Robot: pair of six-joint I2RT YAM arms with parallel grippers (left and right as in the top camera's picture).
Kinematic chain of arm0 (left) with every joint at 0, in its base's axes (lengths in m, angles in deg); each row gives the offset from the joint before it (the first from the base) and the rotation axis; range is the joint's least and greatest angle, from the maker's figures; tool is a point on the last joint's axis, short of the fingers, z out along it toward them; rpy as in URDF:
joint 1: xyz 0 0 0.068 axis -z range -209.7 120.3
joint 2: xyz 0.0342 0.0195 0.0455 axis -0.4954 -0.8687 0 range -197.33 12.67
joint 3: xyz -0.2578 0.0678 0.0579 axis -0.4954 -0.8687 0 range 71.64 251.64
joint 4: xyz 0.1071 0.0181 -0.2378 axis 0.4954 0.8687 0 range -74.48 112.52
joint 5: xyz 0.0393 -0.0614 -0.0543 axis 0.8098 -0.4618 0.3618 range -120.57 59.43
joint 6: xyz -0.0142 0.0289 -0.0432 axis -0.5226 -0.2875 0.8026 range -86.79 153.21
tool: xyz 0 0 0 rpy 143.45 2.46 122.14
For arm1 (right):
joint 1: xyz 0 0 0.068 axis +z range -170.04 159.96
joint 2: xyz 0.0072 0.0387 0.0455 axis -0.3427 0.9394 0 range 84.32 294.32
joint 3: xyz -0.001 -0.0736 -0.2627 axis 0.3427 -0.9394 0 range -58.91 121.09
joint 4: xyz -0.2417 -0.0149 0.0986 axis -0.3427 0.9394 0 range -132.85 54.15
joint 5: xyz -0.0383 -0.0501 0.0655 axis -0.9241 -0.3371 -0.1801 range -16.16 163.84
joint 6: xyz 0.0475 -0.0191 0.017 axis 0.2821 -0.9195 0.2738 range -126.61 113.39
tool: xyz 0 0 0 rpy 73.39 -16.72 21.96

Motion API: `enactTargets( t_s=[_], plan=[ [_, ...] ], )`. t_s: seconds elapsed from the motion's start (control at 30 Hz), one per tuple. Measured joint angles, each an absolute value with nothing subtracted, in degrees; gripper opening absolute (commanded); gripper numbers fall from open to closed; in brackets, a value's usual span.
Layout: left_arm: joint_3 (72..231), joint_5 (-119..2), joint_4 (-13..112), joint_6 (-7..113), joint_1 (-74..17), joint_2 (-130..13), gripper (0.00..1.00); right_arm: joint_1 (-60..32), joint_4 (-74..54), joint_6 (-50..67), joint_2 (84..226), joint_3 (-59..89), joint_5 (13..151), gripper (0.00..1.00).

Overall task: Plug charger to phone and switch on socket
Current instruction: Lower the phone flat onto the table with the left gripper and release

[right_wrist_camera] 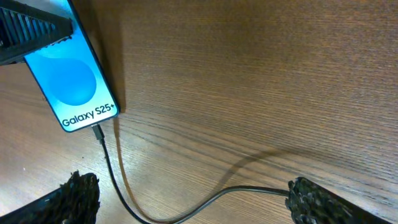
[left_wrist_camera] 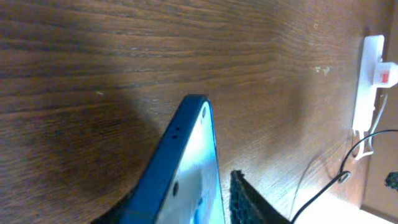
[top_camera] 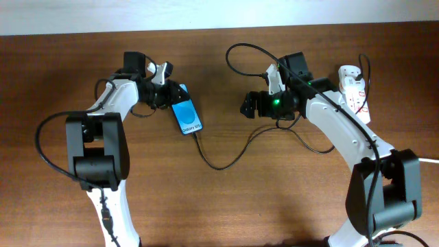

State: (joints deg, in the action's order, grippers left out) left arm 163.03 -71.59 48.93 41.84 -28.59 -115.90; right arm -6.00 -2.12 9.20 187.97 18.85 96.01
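Note:
The phone (top_camera: 186, 117) lies left of centre with its blue screen up. My left gripper (top_camera: 167, 92) is partly open around its far end; one black finger (left_wrist_camera: 245, 200) is on the screen side of the phone (left_wrist_camera: 186, 168), the other finger is hidden. The charger cable (top_camera: 221, 165) runs in a loop from the phone's near end towards my right arm. In the right wrist view its connector tip (right_wrist_camera: 96, 131) sits in the phone (right_wrist_camera: 68, 81). My right gripper (top_camera: 248, 105) is open and empty, and its fingers (right_wrist_camera: 193, 202) straddle the cable (right_wrist_camera: 118, 186). The socket (top_camera: 353, 92) is at the far right.
The socket also shows in the left wrist view (left_wrist_camera: 367, 81) with a red switch (left_wrist_camera: 385, 74). More black cable loops behind my right arm (top_camera: 240, 58). The table is dark brown wood (top_camera: 226, 213).

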Motion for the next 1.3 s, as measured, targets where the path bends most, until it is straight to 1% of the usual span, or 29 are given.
enactTargets(
  t_s=[0.1, 0.13, 0.6, 0.87, 1.07, 1.2, 1.3],
  plan=[
    [163.0, -71.0, 48.9, 41.8, -28.6, -116.2, 0.56, -6.0, -1.8, 9.2, 188.0, 18.8, 95.5, 0.99],
    [163.0, -70.6, 48.9, 41.8, -28.6, -116.2, 0.58, -6.0, -1.7, 9.2, 188.0, 18.8, 95.4, 0.99],
    [163.5, -66.3, 48.9, 41.8, -28.4, -116.1, 0.72, -6.0, -1.4, 9.1, 188.0, 18.8, 94.6, 0.99],
    [164.0, -61.8, 48.9, 41.8, -28.2, -115.7, 0.73, -6.0, -1.4, 9.0, 188.0, 18.8, 94.4, 0.99],
    [164.2, -61.1, 49.1, 41.8, -28.2, -115.6, 0.72, -6.0, -1.4, 8.8, 188.0, 18.8, 94.2, 0.99],
    [166.4, -58.6, 53.8, 41.7, -28.5, -115.6, 0.72, -6.1, -1.4, 8.8, 188.0, 18.9, 94.2, 0.99],
    [171.4, -57.3, 59.4, 41.8, -29.6, -116.2, 0.73, -6.5, -0.9, 8.7, 188.0, 19.4, 94.2, 0.99]
  ],
)
